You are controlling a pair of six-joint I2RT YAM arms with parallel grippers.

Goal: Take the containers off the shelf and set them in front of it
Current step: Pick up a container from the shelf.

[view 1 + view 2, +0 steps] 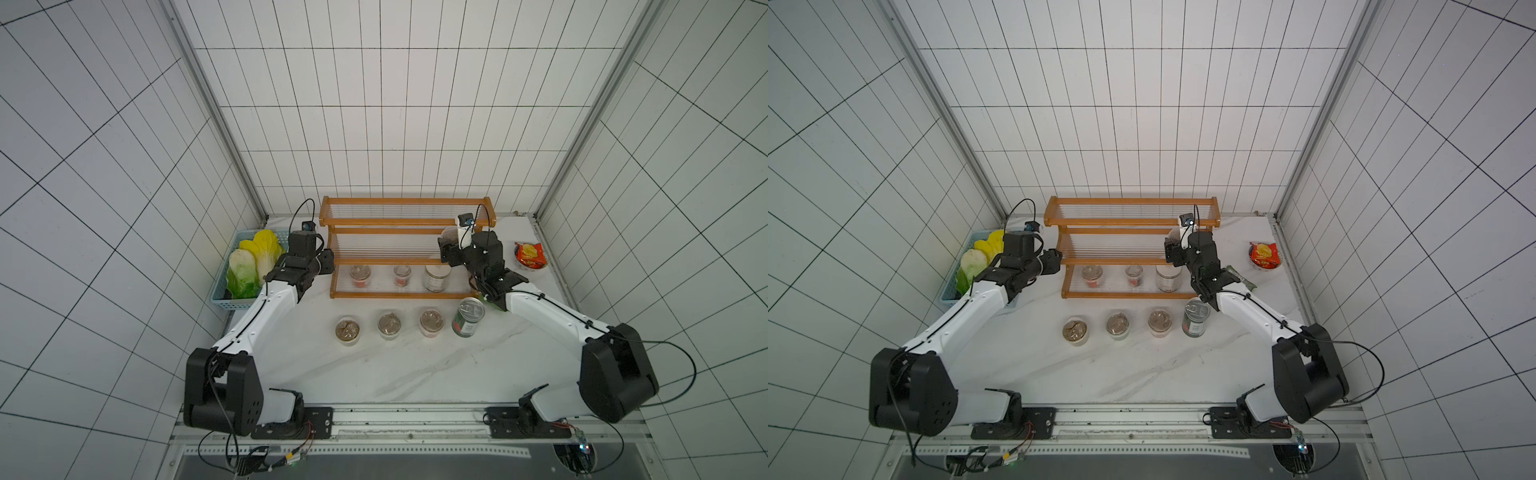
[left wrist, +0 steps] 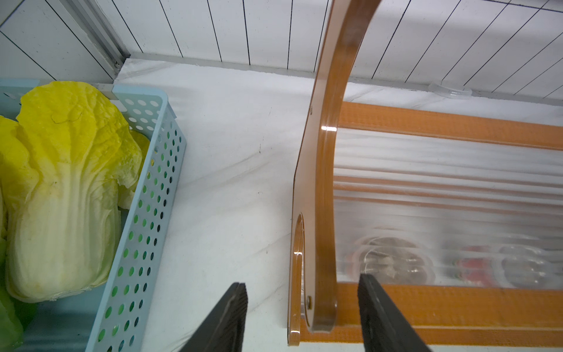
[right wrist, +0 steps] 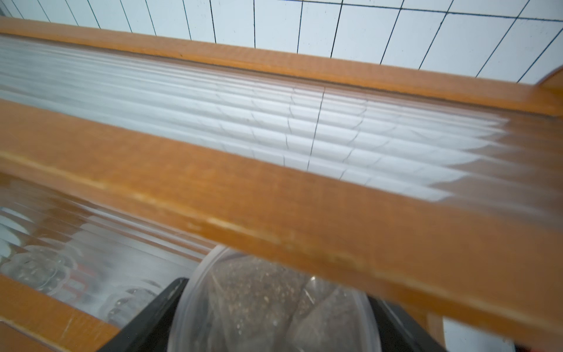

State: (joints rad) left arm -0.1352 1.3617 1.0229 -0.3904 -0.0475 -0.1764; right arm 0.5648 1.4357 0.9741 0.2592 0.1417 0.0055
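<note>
Wrist views only, left gripper apart, right gripper seemingly clamping cup

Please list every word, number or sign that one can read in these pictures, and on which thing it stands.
No text can be read.
Green tin can: red mark on label, too small.
Red snack packet: print blurred.
Two red-labelled cups on the shelf: too small.
White-lidded jar: label blurred.

My arms: white link shells, bulky black joint housings, thin black cables looping; left gripper fingers flat, black, ridged.
</note>
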